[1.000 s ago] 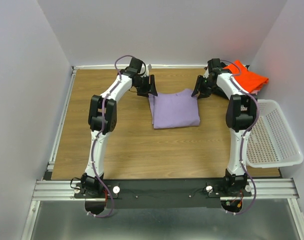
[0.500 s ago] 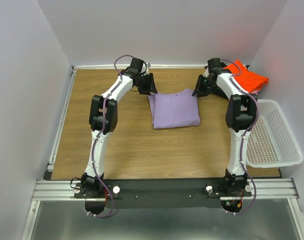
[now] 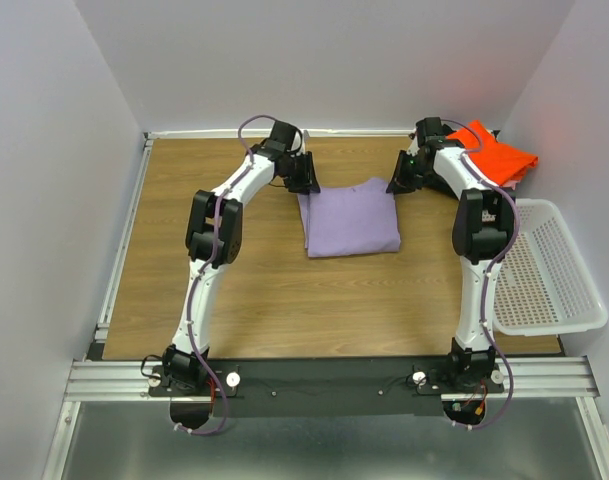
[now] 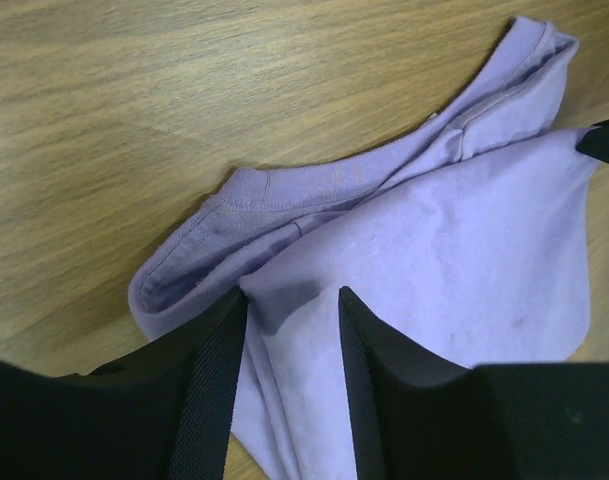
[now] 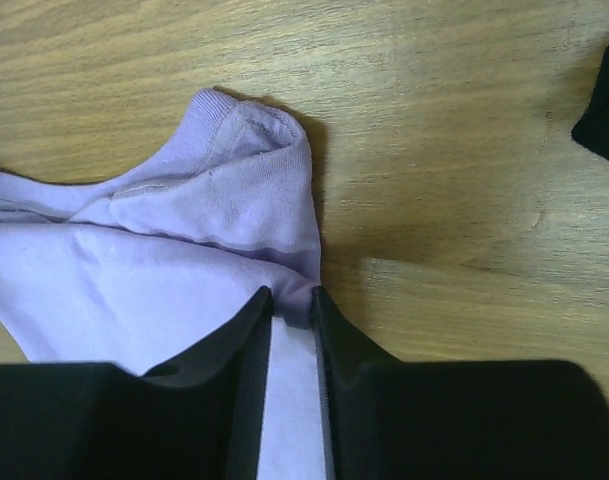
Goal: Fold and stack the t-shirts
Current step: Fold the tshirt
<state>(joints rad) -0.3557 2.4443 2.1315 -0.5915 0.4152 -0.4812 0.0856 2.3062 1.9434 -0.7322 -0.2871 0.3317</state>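
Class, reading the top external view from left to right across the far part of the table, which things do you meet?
left claw → lavender t-shirt → right claw → orange-red t-shirt

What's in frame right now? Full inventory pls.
lavender t-shirt: 1, pale purple, folded, centre-far on the table
orange-red t-shirt: 1, far right corner, behind the right arm
mesh basket: 1, white plastic, at the table's right edge
table: 1, wood grain, under everything
rail: 1, aluminium, along the near edge, carries both arm bases
left arm: 1, white and black, at the lavender t-shirt's far left corner; jaws open, astride the cloth
right arm: 1, white and black, at the far right corner; jaws shut on the cloth
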